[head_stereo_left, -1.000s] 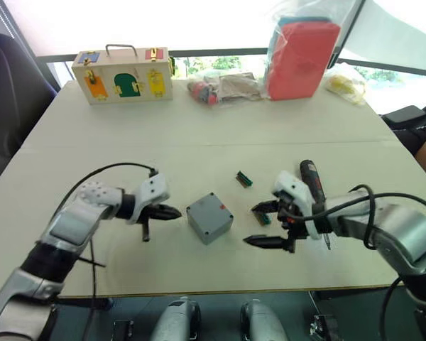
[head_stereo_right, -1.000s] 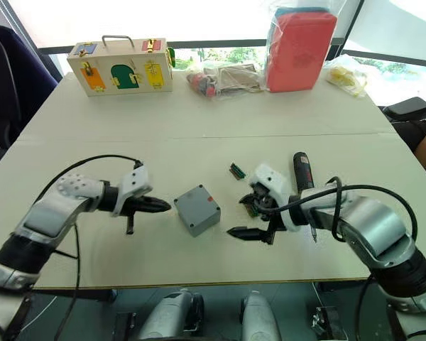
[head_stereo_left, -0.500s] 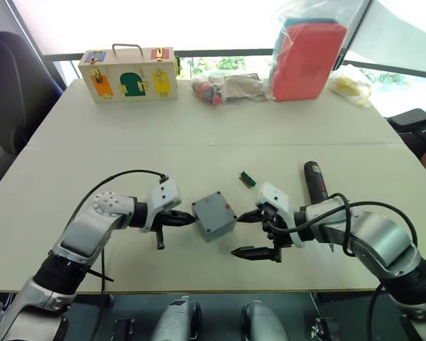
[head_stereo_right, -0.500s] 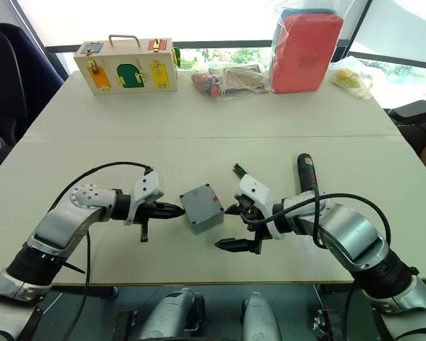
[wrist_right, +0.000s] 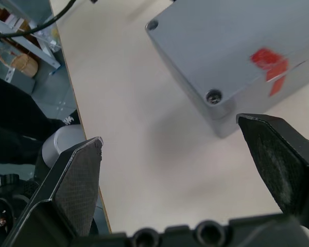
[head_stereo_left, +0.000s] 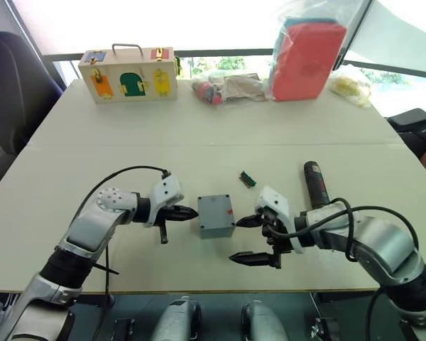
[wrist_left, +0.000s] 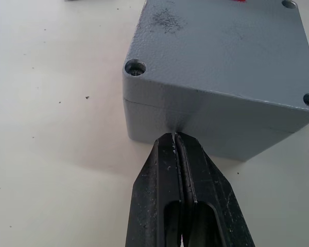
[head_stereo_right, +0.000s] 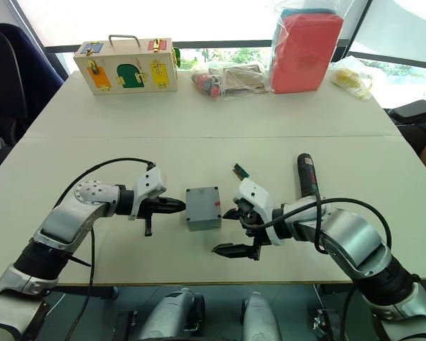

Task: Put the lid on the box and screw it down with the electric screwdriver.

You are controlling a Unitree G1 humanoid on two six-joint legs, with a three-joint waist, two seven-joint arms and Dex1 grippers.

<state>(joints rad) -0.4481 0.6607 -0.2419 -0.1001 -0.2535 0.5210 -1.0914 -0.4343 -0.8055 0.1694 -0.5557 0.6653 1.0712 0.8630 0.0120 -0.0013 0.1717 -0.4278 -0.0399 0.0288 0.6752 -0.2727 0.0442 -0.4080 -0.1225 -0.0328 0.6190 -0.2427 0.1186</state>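
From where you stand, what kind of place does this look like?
Probably a robot test room or lab by a window: a plain table carries practice props such as a wooden latch case, a small grey box and an electric screwdriver, with bagged supplies along the far edge.

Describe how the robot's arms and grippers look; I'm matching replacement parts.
Both arms have silver-grey metallic shells with black joint sections and white housings at the wrists. A loose black cable loops along each arm to the wrist. The left gripper and right gripper each carry two black, tapered, pointed fingers; the right gripper's pads look finely textured.
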